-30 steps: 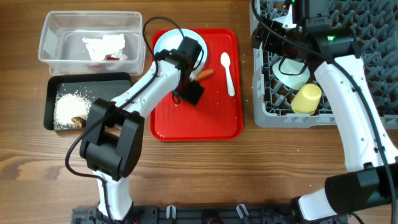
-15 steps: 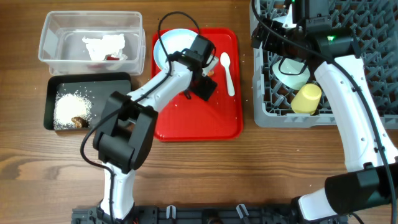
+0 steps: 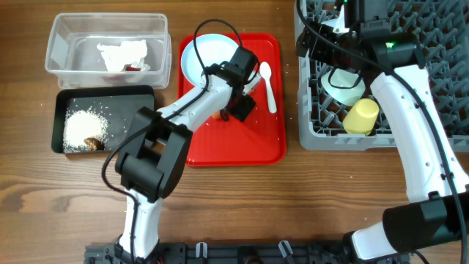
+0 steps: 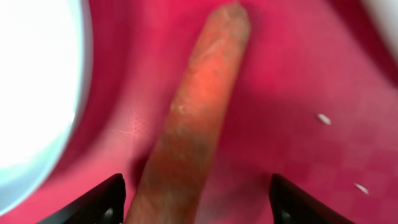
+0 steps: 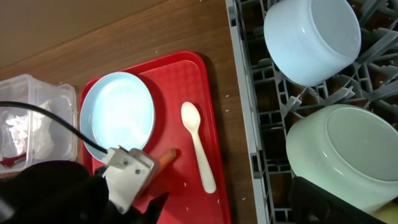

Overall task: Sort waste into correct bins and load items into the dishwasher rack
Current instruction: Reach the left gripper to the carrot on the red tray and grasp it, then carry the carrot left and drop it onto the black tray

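Lying flat on the red tray (image 4: pixel 298 74), the carrot (image 4: pixel 196 118) sits just beside the rim of the light-blue plate (image 4: pixel 31 93), with the white spoon (image 5: pixel 198 146) on its other side. The left end effector (image 4: pixel 199 202) is released, its fingertips (image 4: pixel 106 199) straddling the carrot's near end with no evident contact.

Assessment: waste sorting is in hand, at the grasp of the carrot; nothing is lifted yet. The next move calls for a short descent and a closure across the carrot's width, then a carry to the black tray (image 3: pixel 58 121). That tray holds rice (image 3: pixel 79 125) and a brown lump (image 3: pixel 91 143), so food scraps appear to belong there. The clear tub (image 3: pixel 55 44) holds the napkin (image 3: pixel 123 53).

Plate and spoon are not yet in the rack (image 3: pixel 308 110), which holds two bowls (image 5: pixel 311 37) and the yellow cup (image 3: pixel 361 116). The right end effector (image 3: pixel 352 33) hangs over the rack; it is open.
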Tool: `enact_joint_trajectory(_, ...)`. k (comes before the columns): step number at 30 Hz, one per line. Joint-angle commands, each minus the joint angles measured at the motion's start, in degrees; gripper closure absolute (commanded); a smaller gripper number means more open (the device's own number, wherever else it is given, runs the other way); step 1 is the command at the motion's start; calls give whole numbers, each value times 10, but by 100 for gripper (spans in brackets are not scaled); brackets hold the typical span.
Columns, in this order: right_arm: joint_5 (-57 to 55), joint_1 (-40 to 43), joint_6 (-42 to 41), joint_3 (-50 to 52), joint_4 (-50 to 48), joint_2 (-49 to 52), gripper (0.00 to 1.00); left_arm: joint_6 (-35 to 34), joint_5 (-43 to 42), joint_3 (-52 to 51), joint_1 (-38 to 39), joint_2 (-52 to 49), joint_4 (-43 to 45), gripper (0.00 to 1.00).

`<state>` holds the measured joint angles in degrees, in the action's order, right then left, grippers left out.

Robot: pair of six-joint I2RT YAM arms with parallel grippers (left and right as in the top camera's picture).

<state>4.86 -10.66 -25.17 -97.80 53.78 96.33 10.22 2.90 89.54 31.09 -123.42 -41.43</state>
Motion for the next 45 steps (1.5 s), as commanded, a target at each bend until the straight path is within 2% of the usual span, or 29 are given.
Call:
enact_joint_trajectory(1,-6,0,12,4,-1,8,4,-32,-9,5,3,-31,-3,37)
enact_joint_trajectory(3,-6,0,12,4,-2,8,4,-34,-9,5,3,-31,-7,43)
enact_joint_trajectory(8,-6,0,12,4,-1,8,4,-47,-9,5,3,-31,-49,48)
enact_joint_trajectory(9,-6,0,12,4,-2,8,4,-47,-8,5,3,-31,-63,53)
enact_joint_trajectory(11,-6,0,12,4,-2,8,3,-47,-4,5,3,-30,-94,69)
enact_joint_trajectory(13,-6,0,12,4,-2,8,3,-47,-4,5,3,-29,-117,79)
enact_joint_trajectory(18,-6,0,12,4,-2,8,3,-82,32,10,3,-25,-129,90)
enact_joint_trajectory(22,-6,0,12,4,-2,8,2,-86,37,55,2,-9,-165,90)
enact_joint_trajectory(26,-6,0,12,4,-2,8,2,-95,111,124,1,22,-235,89)
enact_joint_trajectory(30,-6,0,12,4,-1,8,2,-96,161,157,-16,70,-266,83)
enact_joint_trajectory(31,-6,0,12,4,-1,8,2,-97,168,157,-32,84,-282,78)
enact_joint_trajectory(34,-6,0,16,4,-2,8,2,-112,180,157,-82,102,-340,79)
enact_joint_trajectory(37,-6,0,19,4,-4,8,2,-161,179,157,-163,106,-380,79)
enact_joint_trajectory(40,-6,0,19,4,-6,8,2,-224,125,157,-247,106,-390,80)
enact_joint_trajectory(43,-6,0,26,4,-6,8,2,-274,21,148,-320,105,-369,81)
enact_joint_trajectory(45,-6,0,26,4,-6,8,2,-304,10,126,-348,105,-356,80)
